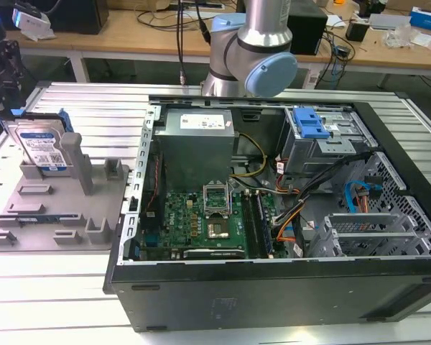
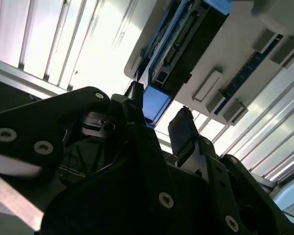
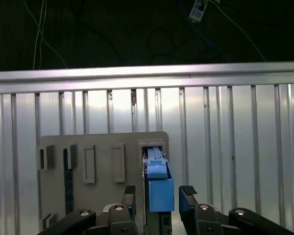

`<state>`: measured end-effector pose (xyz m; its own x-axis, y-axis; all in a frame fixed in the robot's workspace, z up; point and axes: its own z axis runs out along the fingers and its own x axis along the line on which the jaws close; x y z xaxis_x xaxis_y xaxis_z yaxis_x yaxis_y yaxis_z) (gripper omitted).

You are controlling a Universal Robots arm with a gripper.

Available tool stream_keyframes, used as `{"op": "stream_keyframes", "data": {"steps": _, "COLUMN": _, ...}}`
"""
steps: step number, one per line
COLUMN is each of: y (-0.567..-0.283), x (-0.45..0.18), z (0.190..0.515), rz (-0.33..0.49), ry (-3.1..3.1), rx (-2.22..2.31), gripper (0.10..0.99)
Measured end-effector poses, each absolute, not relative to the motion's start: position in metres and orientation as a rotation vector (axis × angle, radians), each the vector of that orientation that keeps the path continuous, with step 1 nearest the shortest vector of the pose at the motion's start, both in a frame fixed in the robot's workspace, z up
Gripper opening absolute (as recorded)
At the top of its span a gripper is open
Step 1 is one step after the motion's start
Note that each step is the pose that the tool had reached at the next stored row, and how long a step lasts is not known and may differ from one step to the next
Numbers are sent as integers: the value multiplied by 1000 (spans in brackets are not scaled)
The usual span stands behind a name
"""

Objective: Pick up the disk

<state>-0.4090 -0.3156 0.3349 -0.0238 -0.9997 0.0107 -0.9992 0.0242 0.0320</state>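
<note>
First wrist view: the end effector [image 3: 159, 190] stands part open, one finger on either side of the blue-framed end of the disk [image 3: 159, 171], with a gap showing on both sides. The second wrist view shows the same straddle, the end effector [image 2: 158, 105] about the end of the disk [image 2: 186, 36].

Assessment: the grasp wants the fingers centred on the frame, square to its flat faces, and clear of the fixture tray [image 3: 103, 147] wall just beside one finger.

In the exterior view the disk [image 1: 39, 147] stands on edge in a corner slot of the fixture tray [image 1: 50, 208], near the edge of the table [image 1: 79, 100].
</note>
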Motion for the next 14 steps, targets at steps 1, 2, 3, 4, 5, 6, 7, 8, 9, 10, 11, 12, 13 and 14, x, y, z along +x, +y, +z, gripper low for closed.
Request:
{"op": "stream_keyframes", "data": {"steps": 1, "y": -316, "x": -409, "z": 334, "rz": -23, "ry": -2222, "rx": 2177, "gripper": 482}}
{"op": "stream_keyframes", "data": {"steps": 2, "y": -316, "x": -409, "z": 334, "rz": -19, "ry": -2212, "rx": 2184, "gripper": 482}}
{"op": "stream_keyframes", "data": {"steps": 3, "y": -316, "x": -409, "z": 333, "rz": -17, "ry": -2204, "rx": 2190, "gripper": 482}}
{"op": "stream_keyframes", "data": {"steps": 4, "y": -315, "x": -409, "z": 332, "rz": -15, "ry": -2200, "rx": 2192, "gripper": 482}}
{"op": "stream_keyframes", "data": {"steps": 5, "y": -315, "x": -409, "z": 332, "rz": -14, "ry": -2198, "rx": 2194, "gripper": 482}}
{"op": "stream_keyframes", "data": {"steps": 6, "y": -315, "x": -409, "z": 331, "rz": -14, "ry": -2197, "rx": 2195, "gripper": 482}}
{"op": "stream_keyframes", "data": {"steps": 7, "y": -315, "x": -409, "z": 331, "rz": -13, "ry": -2196, "rx": 2195, "gripper": 482}}
{"op": "stream_keyframes", "data": {"steps": 8, "y": -314, "x": -409, "z": 330, "rz": -13, "ry": -2196, "rx": 2196, "gripper": 482}}
{"op": "stream_keyframes", "data": {"steps": 9, "y": -313, "x": -409, "z": 329, "rz": -13, "ry": -2195, "rx": 2196, "gripper": 482}}
{"op": "stream_keyframes", "data": {"steps": 10, "y": -312, "x": -409, "z": 329, "rz": -13, "ry": -2195, "rx": 2196, "gripper": 482}}
{"op": "stream_keyframes", "data": {"steps": 11, "y": -311, "x": -409, "z": 328, "rz": -13, "ry": -2195, "rx": 2197, "gripper": 482}}
{"op": "stream_keyframes", "data": {"steps": 12, "y": -311, "x": -409, "z": 327, "rz": -12, "ry": -2194, "rx": 2197, "gripper": 482}}
{"op": "stream_keyframes", "data": {"steps": 13, "y": -311, "x": -409, "z": 326, "rz": -12, "ry": -2193, "rx": 2198, "gripper": 482}}
{"op": "stream_keyframes", "data": {"steps": 14, "y": -311, "x": -409, "z": 325, "rz": -12, "ry": -2192, "rx": 2198, "gripper": 482}}
